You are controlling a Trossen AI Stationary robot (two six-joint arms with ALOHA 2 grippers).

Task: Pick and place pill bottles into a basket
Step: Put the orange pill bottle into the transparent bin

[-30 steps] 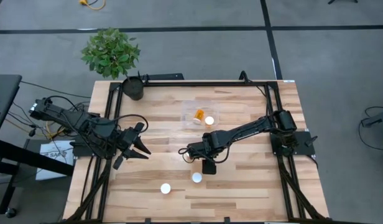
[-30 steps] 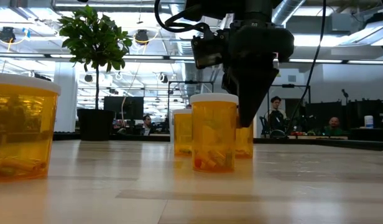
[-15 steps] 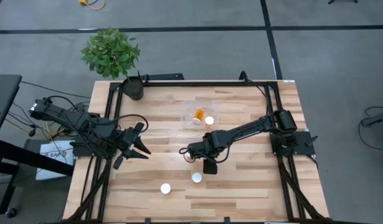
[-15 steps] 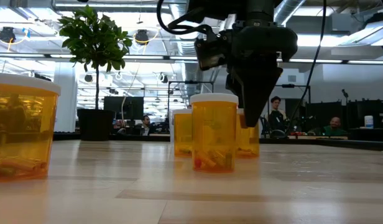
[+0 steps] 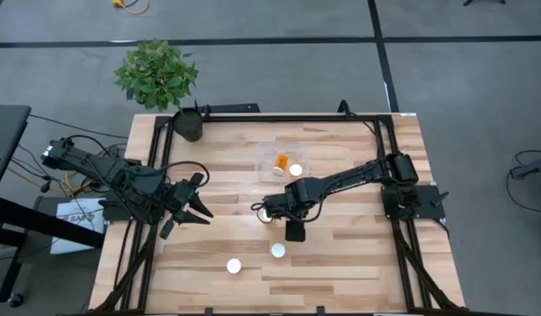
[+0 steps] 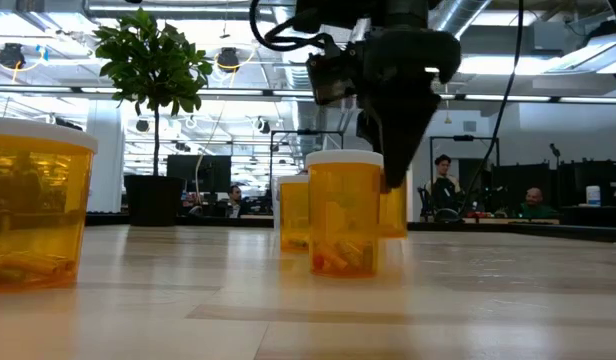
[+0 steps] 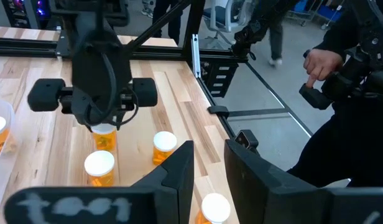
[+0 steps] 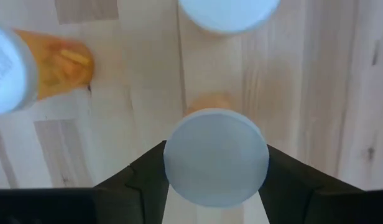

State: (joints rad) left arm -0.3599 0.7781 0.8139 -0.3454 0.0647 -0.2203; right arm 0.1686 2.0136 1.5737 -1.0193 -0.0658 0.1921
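My right gripper (image 5: 269, 211) is shut on a pill bottle (image 8: 216, 163) with a white cap, at the table's middle. It also shows in the low view (image 6: 393, 170) and the left wrist view (image 7: 99, 118). Three more bottles stand on the wood: one close beside the gripper (image 7: 99, 168), two nearer the near edge (image 5: 277, 250) (image 5: 234, 264). The clear basket (image 5: 263, 151) lies just beyond and holds two bottles, one upright (image 5: 296, 170) and one on its side (image 5: 281, 161). My left gripper (image 5: 198, 204) is open and empty by the table's left edge. My right gripper pinches the bottle between its two fingers, at the cap's opposite sides (image 8: 174, 167). The fingers (image 8: 138, 177) come from above and point down. The bottle hangs upright below them, its orange body (image 6: 394, 214) a little clear of the table.
A dark plant pot (image 5: 189, 125) with a green plant stands at the far left corner. Black frame rails (image 5: 279, 115) run along the far and side edges. People show in the room beyond the table (image 6: 443, 185), and a person's hand (image 7: 319, 62) is off the table's side.
My right gripper, shut on the bottle, has risen a little and shifted slightly toward the table's far left. The bottle has come up off the wood and stays upright. The other bottles have not moved.
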